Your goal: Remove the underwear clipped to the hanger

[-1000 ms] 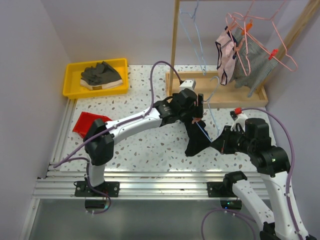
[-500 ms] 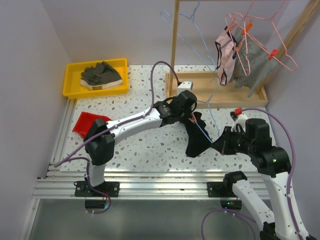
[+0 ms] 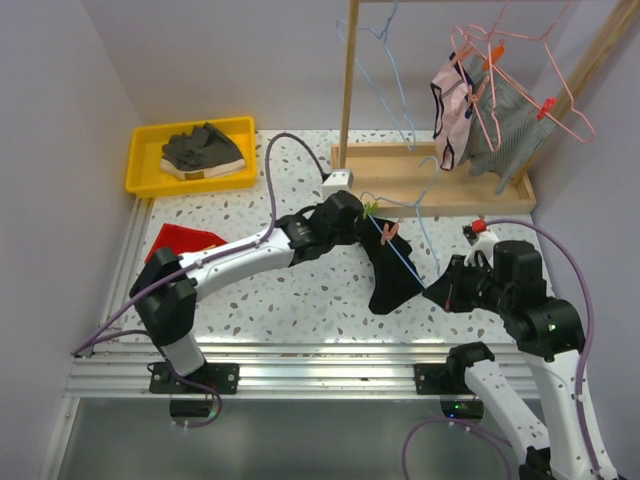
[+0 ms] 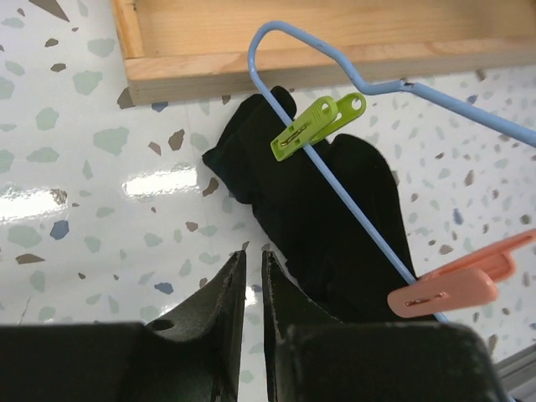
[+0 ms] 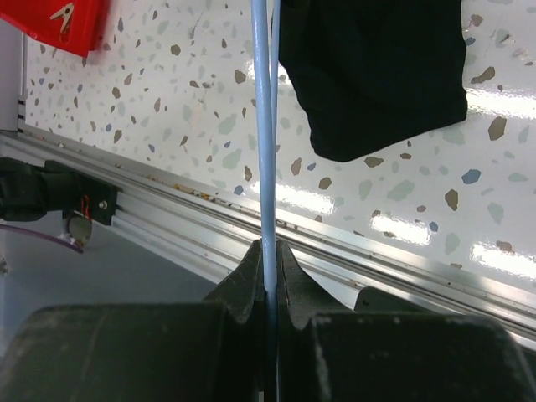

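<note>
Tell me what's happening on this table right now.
The right gripper is clamped on a blue wire hanger, holding it over the table. Black underwear is clipped to it by a green clip and a pink clip, both in place. The left gripper sits at the cloth's edge, jaws nearly together; whether it pinches the fabric is unclear.

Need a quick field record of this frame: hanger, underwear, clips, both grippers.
hanger: blue hanger, off the rack rod, held slanted
underwear: black underwear, clipped along the hanger wire
clips: green clip and pink clip, both on the wire over the cloth
left gripper: nearly shut, nothing visible between its fingers, right beside the underwear
right gripper: shut on the hanger wire
task status: underwear not yet removed
</note>
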`<state>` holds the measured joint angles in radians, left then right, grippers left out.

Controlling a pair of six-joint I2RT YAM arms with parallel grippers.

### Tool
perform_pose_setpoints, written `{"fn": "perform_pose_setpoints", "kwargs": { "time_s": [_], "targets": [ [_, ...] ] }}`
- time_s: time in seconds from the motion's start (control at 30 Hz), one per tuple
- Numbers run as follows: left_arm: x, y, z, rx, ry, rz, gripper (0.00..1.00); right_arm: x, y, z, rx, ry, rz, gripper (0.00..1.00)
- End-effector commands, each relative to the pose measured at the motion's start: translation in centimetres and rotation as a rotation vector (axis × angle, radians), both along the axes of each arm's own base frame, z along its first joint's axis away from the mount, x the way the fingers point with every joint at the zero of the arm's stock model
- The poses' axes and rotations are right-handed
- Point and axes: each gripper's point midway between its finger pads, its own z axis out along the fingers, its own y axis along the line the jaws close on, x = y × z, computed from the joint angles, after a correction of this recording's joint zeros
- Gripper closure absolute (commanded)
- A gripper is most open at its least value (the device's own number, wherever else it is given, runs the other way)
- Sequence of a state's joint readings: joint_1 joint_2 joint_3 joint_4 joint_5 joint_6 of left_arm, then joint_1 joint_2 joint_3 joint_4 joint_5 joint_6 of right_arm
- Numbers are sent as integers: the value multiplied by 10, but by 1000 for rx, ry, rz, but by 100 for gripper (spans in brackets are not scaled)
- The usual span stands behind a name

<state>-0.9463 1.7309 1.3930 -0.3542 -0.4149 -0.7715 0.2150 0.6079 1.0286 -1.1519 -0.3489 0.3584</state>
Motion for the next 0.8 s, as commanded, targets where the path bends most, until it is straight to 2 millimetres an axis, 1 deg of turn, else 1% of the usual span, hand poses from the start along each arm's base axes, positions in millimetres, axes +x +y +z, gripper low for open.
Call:
{"fn": "perform_pose_setpoints", "kwargs": {
  "time_s": [0.0,0.07,0.13,0.17,0.23,0.27,0.33,0.37,0.4,0.43,0.47,0.53,0.57,0.6,0.63,0.67,0.7,0.73,0.77],
  "targets": [
    [1,3,41,-243,-63,37,83,10,5,18,44,-76,-11,100],
    [4,6,51,-314,-87,42,83,13,9,19,69,-73,-8,100],
    [2,11,54,-343,-85,50,82,13,11,19,84,-68,-3,100],
    [4,11,59,-362,-97,47,73,13,12,19,83,-69,2,100],
    [5,9,62,-369,-98,34,60,12,12,17,76,-60,18,100],
    [7,9,61,-368,-95,35,47,12,11,15,64,-55,20,100],
    [8,6,64,-375,-95,30,35,11,7,13,41,-55,12,100],
    [9,6,63,-374,-93,31,27,11,5,12,32,-58,3,100],
    [9,6,64,-375,-91,30,23,12,2,15,17,-72,-11,100],
    [8,6,64,-378,-88,27,18,11,-4,14,-4,-69,-32,100],
    [6,8,64,-376,-83,28,16,14,-18,14,-54,-93,-102,100],
    [3,13,60,-368,-70,36,11,14,-28,25,-74,-134,-161,100],
    [0,16,67,-385,-78,36,11,16,-41,28,-115,-157,-223,100],
    [-4,21,62,-376,-73,40,10,14,-47,35,-127,-174,-248,100],
    [-6,25,63,-380,-73,45,9,15,-53,38,-147,-186,-276,100],
    [-10,31,72,-399,-84,47,8,15,-61,42,-174,-202,-309,100],
    [-14,37,67,-389,-79,50,8,14,-66,53,-184,-233,-331,100],
    [-17,41,69,-391,-82,53,7,12,-71,58,-206,-255,-335,100],
    [-23,49,78,-409,-92,56,7,12,-75,64,-217,-277,-346,100]
  ]
}}
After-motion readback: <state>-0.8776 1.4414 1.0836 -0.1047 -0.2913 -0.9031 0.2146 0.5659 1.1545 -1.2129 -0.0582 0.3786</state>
